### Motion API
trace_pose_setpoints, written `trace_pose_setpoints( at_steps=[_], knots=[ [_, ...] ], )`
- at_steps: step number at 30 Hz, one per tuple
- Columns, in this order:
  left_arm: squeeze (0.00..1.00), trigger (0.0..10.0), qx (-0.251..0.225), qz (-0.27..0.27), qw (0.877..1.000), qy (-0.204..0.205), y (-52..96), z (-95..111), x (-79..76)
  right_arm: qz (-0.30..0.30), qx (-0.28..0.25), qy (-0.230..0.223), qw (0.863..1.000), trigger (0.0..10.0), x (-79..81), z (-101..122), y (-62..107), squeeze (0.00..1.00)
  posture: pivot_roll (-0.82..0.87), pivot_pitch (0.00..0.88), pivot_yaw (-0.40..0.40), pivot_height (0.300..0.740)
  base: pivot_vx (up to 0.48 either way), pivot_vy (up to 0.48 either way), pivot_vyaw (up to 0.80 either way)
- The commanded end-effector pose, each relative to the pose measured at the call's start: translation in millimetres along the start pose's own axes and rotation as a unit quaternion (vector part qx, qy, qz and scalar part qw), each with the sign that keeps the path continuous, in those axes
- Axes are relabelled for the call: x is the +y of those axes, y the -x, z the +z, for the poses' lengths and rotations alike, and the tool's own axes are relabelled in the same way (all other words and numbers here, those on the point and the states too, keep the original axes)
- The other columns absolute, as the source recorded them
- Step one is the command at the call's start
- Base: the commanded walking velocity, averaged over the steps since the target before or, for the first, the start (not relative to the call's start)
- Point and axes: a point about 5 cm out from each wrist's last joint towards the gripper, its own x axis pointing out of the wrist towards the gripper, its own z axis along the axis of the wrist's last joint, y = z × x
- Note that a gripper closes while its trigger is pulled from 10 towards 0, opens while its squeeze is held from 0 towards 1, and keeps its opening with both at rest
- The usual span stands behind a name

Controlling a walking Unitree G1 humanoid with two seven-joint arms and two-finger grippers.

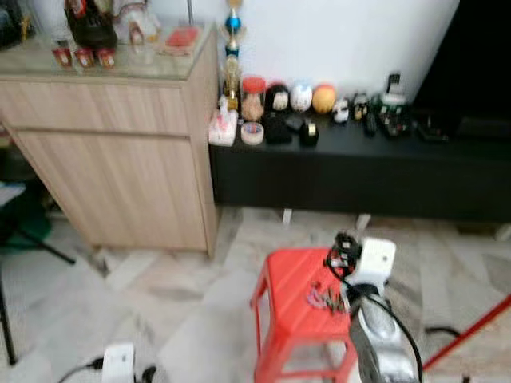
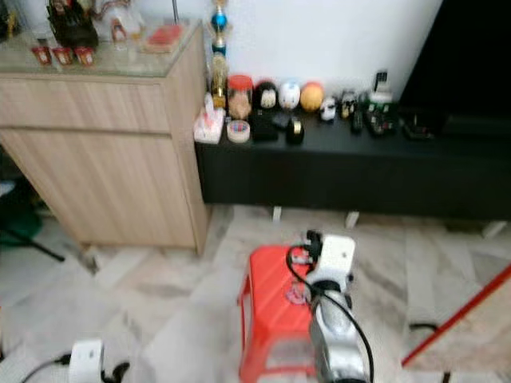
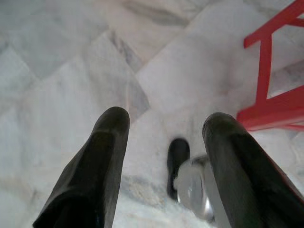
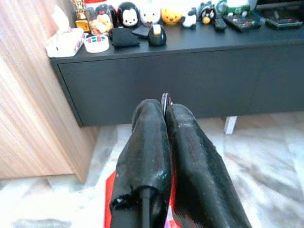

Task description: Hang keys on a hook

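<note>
Keys (image 1: 320, 297) are showing as a small dark bunch over the top of a red plastic stool (image 1: 287, 299), right beside the right arm's wrist. In the right wrist view the right gripper (image 4: 165, 110) is pressing its 2 black fingers (image 4: 145, 142) together, and a thin metal ring (image 4: 165, 99) is sticking out between the tips, so it is pinching the keys by their ring above the stool. The gripper is pointing toward a low black cabinet (image 1: 359, 171) against the white wall, which is carrying a row of small figurines and a tissue box (image 4: 64, 42). A light wooden sideboard (image 1: 112, 144) is standing just beside the cabinet on the robot's left. The left gripper (image 3: 166, 130) is hanging low over the pale marble floor (image 3: 71, 71), its 2 fingers spread well apart, with the stool's red leg (image 3: 266, 71) nearby.
</note>
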Motion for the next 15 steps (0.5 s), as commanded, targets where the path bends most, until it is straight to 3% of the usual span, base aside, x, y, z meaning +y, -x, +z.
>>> trace_pose_setpoints(
  at_steps=[1,15],
  knots=[
    [0.0,10.0,0.002,0.003,1.0,-0.002,0.4,-0.4,2.9,-0.001,-0.005,-0.003,1.0,10.0,1.7,4.1,-1.0,0.0,0.08,0.0,-0.075,0.74,-0.277,0.0,0.0],
    [0.0,10.0,0.0,0.01,1.0,0.008,0.4,-0.5,2.6,-0.009,-0.005,-0.003,1.0,10.0,-2.0,7.7,-1.6,0.0,0.07,0.0,-0.086,0.74,-0.277,0.0,0.0]
  ],
)
